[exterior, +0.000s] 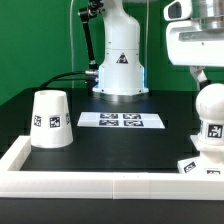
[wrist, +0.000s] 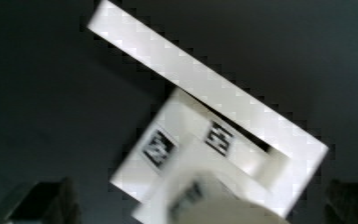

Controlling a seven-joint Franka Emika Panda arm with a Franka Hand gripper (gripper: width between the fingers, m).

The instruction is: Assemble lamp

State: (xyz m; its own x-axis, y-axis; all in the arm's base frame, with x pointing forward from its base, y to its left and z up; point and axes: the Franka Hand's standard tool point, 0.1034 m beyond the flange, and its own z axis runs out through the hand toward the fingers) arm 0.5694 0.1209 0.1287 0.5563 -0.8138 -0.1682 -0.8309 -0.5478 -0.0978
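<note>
One matte white truncated-cone shade [exterior: 49, 119] stands at your exterior view's left, one ball-shaped bulb [exterior: 212, 103] sits on one tagged base block [exterior: 203, 160] at right, under the gripper [exterior: 204, 76], whose jaws are open.

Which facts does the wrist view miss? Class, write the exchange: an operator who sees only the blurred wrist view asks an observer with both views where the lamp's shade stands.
Observer: The shade stands upright, wide end down, at the exterior view's left, apart from the other parts.
Operator: What lies between it and the base?
Observer: The marker board lies flat on the table between them.
Operator: How high is the arm?
Observer: The gripper hangs just above the bulb, which sits on the base at the exterior view's right.
</note>
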